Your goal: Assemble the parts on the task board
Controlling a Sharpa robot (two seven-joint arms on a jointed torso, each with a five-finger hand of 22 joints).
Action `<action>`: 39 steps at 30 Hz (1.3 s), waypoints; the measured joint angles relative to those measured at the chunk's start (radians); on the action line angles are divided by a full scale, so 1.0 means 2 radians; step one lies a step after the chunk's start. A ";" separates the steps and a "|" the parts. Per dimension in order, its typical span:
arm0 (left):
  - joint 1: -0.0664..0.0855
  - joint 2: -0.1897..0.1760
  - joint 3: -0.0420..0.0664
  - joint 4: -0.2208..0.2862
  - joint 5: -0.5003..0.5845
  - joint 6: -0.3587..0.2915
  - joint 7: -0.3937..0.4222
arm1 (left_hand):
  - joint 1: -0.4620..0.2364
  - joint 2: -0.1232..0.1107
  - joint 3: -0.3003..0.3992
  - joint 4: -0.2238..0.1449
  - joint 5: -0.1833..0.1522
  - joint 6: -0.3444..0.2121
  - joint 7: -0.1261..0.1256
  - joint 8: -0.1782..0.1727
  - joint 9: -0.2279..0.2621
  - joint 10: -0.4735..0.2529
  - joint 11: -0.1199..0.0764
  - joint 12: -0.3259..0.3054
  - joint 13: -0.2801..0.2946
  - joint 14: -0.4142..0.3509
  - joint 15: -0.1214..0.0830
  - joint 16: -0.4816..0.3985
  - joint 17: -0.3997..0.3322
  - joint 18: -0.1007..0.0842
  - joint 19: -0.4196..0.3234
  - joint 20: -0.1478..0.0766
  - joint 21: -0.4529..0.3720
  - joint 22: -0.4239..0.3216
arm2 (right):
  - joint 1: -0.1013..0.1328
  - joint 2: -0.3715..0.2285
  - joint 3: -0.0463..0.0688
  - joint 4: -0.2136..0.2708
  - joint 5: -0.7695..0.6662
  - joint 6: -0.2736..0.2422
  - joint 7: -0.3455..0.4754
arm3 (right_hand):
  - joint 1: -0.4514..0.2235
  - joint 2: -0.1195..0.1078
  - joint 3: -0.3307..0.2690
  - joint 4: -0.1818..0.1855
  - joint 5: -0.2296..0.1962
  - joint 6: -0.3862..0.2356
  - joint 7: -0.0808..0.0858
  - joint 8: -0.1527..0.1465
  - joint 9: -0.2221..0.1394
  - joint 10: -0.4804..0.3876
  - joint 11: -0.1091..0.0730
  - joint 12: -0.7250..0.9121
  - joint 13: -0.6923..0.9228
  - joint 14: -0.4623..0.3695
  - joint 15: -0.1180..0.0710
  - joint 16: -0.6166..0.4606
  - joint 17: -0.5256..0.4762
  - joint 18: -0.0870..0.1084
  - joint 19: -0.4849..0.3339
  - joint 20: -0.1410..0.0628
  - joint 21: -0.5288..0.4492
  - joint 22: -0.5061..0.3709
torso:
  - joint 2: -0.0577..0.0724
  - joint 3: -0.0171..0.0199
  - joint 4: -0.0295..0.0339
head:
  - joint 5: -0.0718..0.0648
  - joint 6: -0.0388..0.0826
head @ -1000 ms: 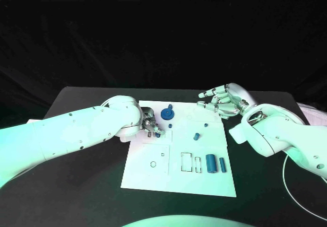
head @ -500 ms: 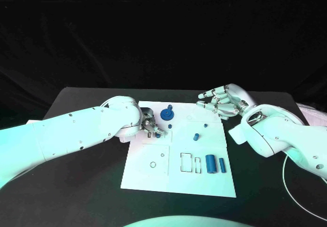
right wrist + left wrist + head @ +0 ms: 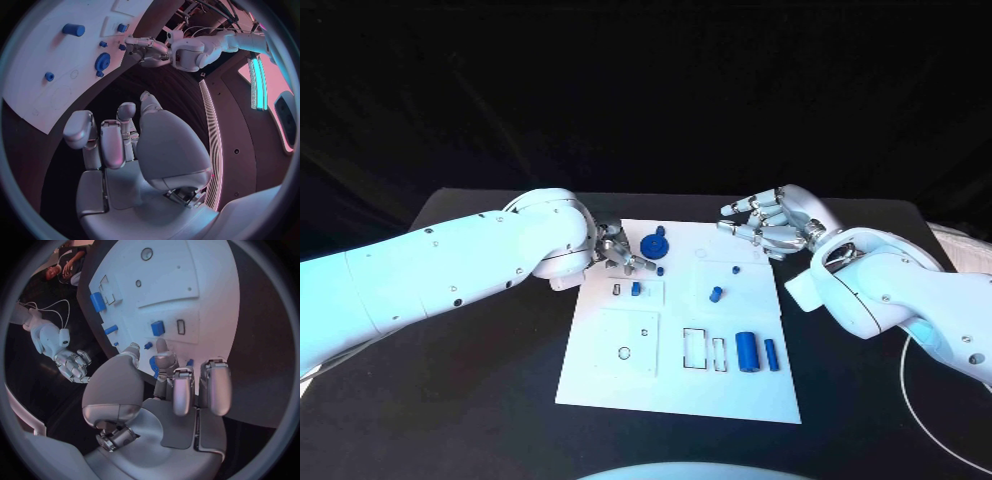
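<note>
The left hand (image 3: pixel 620 250) hovers over the far-left part of the task board (image 3: pixel 733 385), fingers nearly closed and holding nothing. The board, a white plate with outlined slots, lies mid-table on the black table (image 3: pixel 473 380), with bare black surface on both sides. Eight blue parts show: a small block (image 3: pixel 636 288) seated near the left hand, a gear (image 3: pixel 653 244) with two pegs by it, two pegs mid-board, and two cylinders (image 3: pixel 759 349) near right. The right hand (image 3: pixel 769 222) hangs off the far-right corner, fingers curled and holding nothing.

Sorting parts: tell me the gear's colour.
Blue; the gear shows best in the head view.
</note>
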 measured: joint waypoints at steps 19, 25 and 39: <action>0.064 0.054 -0.001 -0.143 0.011 0.061 -0.001 | 0.065 0.034 -0.036 -0.001 0.006 -0.037 0.019 -0.025 -0.018 -0.059 0.018 -0.064 -0.077 0.001 0.014 0.000 0.000 0.000 0.000 0.013 -0.043 0.000 | -0.001 0.000 -0.003 -0.002 0.000 0.001 0.000 | 0.000 0.000 0.000 0.000 -0.003 -0.002 0.002 0.000 0.000 0.000 0.000 0.000 0.000 0.000 0.000 0.000 0.000 0.000 0.000 0.000 0.000 0.000 | 0.001 0.0005 0.0018 | 0.004 0.009; 0.058 0.083 -0.006 -0.200 0.010 0.071 0.003 | 0.065 0.034 -0.045 0.000 0.006 -0.033 0.018 -0.025 -0.021 -0.053 0.018 -0.054 -0.069 0.001 0.014 0.000 0.000 0.000 0.000 0.013 -0.038 0.000 | -0.001 0.001 -0.003 -0.003 -0.001 0.001 0.000 | 0.000 0.000 -0.001 -0.001 -0.003 -0.002 0.002 0.000 0.000 0.000 0.000 0.000 -0.001 0.000 0.000 0.000 0.001 0.000 0.000 0.000 0.000 0.000 | 0.002 -0.0002 0.0008 | 0.006 0.011; 0.041 0.110 -0.015 -0.251 0.005 0.105 0.009 | 0.064 0.040 -0.057 0.001 0.006 -0.023 0.013 -0.025 -0.026 -0.035 0.013 -0.030 -0.047 0.001 0.014 0.000 0.000 0.000 0.000 0.013 -0.030 0.000 | -0.001 0.004 -0.003 -0.004 -0.002 0.001 0.000 | 0.000 0.000 -0.001 -0.001 0.000 -0.002 0.002 0.000 0.000 0.000 0.000 0.000 -0.001 0.000 0.000 0.000 0.001 0.000 0.000 0.000 0.000 0.000 | 0.002 -0.0005 0.0012 | 0.008 0.009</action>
